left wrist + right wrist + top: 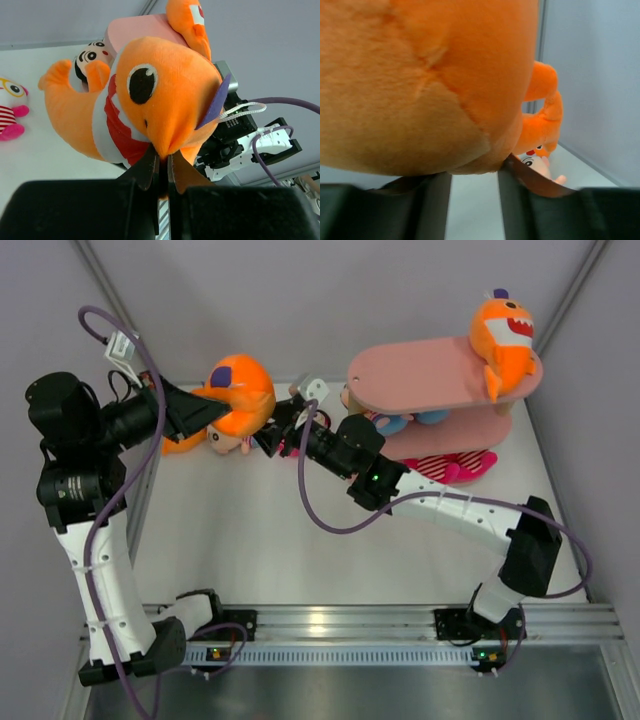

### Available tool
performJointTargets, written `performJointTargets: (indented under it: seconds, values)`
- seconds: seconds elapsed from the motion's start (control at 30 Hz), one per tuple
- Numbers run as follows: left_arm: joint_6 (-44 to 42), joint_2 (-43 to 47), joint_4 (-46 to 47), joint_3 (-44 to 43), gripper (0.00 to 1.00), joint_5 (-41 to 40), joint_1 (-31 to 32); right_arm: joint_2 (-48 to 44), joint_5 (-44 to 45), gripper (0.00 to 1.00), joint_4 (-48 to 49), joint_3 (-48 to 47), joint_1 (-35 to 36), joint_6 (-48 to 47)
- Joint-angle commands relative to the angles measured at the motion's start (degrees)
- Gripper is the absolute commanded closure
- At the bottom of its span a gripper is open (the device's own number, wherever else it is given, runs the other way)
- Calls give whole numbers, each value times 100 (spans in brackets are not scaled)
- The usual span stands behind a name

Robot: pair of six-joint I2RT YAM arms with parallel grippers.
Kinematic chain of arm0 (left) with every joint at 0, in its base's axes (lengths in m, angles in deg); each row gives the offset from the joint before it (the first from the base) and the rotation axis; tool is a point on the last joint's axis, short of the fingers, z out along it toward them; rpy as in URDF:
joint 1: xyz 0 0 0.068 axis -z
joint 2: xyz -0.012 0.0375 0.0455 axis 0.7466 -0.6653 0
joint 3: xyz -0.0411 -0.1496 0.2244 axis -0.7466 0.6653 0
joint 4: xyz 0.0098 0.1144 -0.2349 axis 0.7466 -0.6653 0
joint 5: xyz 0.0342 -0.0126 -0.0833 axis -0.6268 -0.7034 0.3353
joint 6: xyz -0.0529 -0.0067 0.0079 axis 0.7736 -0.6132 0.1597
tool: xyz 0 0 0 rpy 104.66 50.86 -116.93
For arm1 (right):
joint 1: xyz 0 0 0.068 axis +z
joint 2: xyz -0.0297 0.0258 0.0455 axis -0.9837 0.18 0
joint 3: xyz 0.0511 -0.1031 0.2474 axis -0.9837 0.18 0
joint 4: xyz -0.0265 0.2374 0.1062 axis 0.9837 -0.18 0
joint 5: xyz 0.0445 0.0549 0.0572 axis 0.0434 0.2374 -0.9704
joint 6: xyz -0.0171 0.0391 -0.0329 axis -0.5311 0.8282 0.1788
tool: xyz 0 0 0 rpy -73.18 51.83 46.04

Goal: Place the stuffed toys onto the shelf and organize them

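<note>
Orange shark plush (240, 388) is up off the table (250, 550), pinched by the L arm: the left gripper (162, 167) has its fingers squeezed nearly together on the pointed snout end, so the body hangs away from the hand with its tail trailing toward the back wall. The right gripper (270, 435) is reaching in from the other side. On the right wrist cam its fingers stand well parted with the shark's orange body sitting right at the tips and bare table showing through the gap, so it looks like touching, not clamped. Key geometry now: the shelf (420, 380) lies to the robot's right of the shark, and the R arm sits between the two, so the R arm is plainly the nearer one to the rack. Looks like a hand-over setup, IMO. The top board's right end already carries a second shark (503, 340), while its left end is bare and faces the held toy. A blue-outfit doll (400, 423) sits on the mid tier, and a pink-striped doll (450, 466) sits on the bottom one. One small doll (228, 440) lies on the table just under the held shark, not yet shelved.
</note>
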Motion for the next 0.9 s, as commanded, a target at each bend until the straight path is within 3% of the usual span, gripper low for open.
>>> performJointTargets:
  seconds: [0.0, 0.07, 0.2, 0.33, 0.4, 0.43, 0.47, 0.5, 0.53, 0.67, 0.7, 0.8, 0.87]
  values:
    - [10, 42, 22, 93, 100, 80, -9, -180, -369, 64, 793, -296, 105, 331]
    - [-51, 68, 22, 128, 100, 53, -17, -407, -449, 88, 864, -155, 123, 401]
    - [-210, 77, 22, 163, 100, -17, -17, -900, -616, 100, 391, 161, 123, 446]
    - [-350, 103, 22, 303, 100, -131, -17, -1384, -643, 100, -576, 241, 123, 323]
    - [-412, 112, 22, 400, 79, -158, -9, -1595, -756, 100, -1217, 215, 123, 296]
    - [-699, 104, 22, 427, 59, -149, -17, -1674, -800, 100, -1532, 171, 123, 296]
    - [-1007, 121, 22, 462, 23, 33, -9, -1701, -896, 100, -1840, 110, 123, 331]
    - [-1384, 147, 31, 584, 6, 131, -17, -1718, -1028, 100, -2548, -39, 123, 357]
    - [-2240, 208, -22, 724, 2, 167, -17, -1753, -1099, 100, -2781, -84, 114, 401]
    - [-4468, 499, -723, 1174, 2, -402, -8, -1850, -1555, 100, -4310, -111, 88, 813]
    - [-4873, 499, -943, 1174, 2, -491, -8, -1868, -1678, 100, -4504, -58, 88, 910]
    - [-7275, 586, -2006, 1261, 2, -632, -17, -1964, -1951, 100, -4892, 354, 53, 1376]
    - [-8168, 858, -2595, 1726, 2, -685, -9, -1947, -2048, 100, -5024, 687, 53, 1613]
